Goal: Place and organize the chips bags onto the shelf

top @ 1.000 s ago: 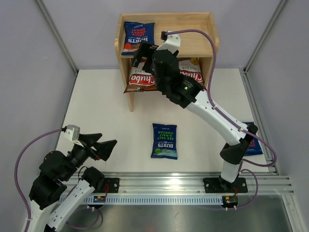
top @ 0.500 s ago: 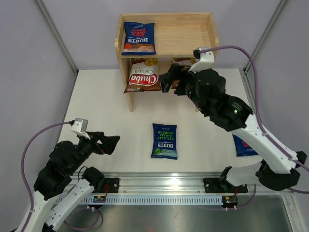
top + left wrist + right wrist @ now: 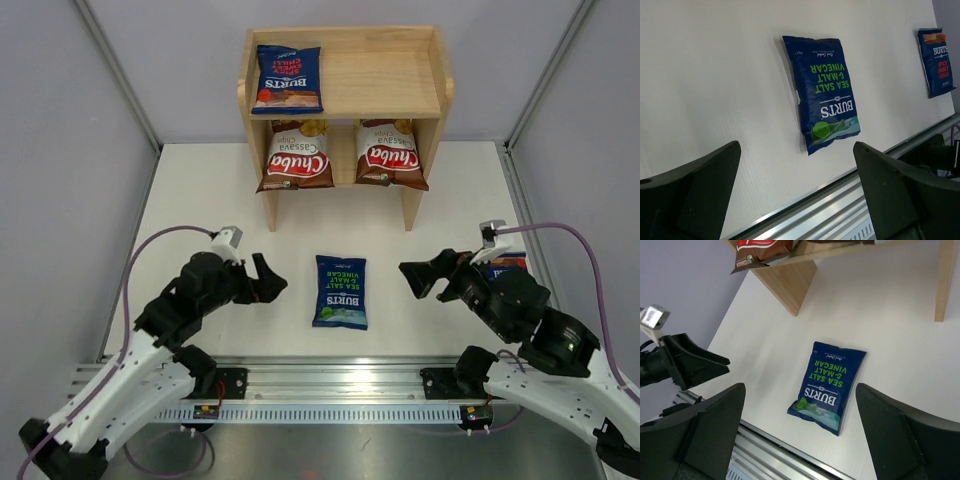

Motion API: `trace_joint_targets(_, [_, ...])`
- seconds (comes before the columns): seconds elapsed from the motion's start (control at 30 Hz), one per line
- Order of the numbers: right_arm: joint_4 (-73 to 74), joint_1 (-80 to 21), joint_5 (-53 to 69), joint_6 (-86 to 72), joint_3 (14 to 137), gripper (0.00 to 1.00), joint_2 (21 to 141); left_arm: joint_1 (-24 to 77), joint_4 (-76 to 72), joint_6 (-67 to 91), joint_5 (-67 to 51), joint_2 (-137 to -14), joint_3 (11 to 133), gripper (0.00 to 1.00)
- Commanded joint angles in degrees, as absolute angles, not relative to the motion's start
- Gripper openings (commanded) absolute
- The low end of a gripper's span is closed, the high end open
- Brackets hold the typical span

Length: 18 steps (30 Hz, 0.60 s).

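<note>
The wooden shelf stands at the back. A blue Burts bag lies on its top tier at the left. Two brown Chuba bags lie side by side on the lower tier. A Burts sea salt and vinegar bag lies flat on the table centre, also in the left wrist view and right wrist view. A third Burts bag lies at the right, mostly hidden by my right arm from above. My left gripper is open and empty left of the centre bag. My right gripper is open and empty to its right.
A metal rail runs along the table's near edge, carrying both arm bases. Grey walls with corner posts close in the left, right and back. The right half of the shelf's top tier is bare wood. The shelf's side panel shows in the right wrist view.
My right arm has pulled back from the shelf's lower tier to the near right, leaving the right Chuba bag there. My left arm has swung forward and right towards the centre bag.
</note>
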State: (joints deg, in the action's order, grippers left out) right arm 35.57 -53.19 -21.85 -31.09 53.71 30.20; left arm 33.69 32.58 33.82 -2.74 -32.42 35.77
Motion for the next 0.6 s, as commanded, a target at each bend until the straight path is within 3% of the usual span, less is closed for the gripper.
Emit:
trace_joint_targets(0.0, [40.0, -53.1, -20.3, -36.8, 48.5, 1.0, 23.8, 33.9, 18.4, 37.5, -9.4, -38.7, 33.1, 0.99])
trace_joint_targets(0.23, [45.6, -53.1, -14.2, -42.9, 42.5, 0.99, 7.9, 33.9, 3.2, 38.3, -12.3, -55.1, 33.3, 0.99])
trace_joint_targets(0.57, [47.0, -53.0, -11.2, -44.2, 42.0, 0.99, 5.3, 33.9, -7.9, 39.3, -12.7, -79.5, 39.3, 0.99])
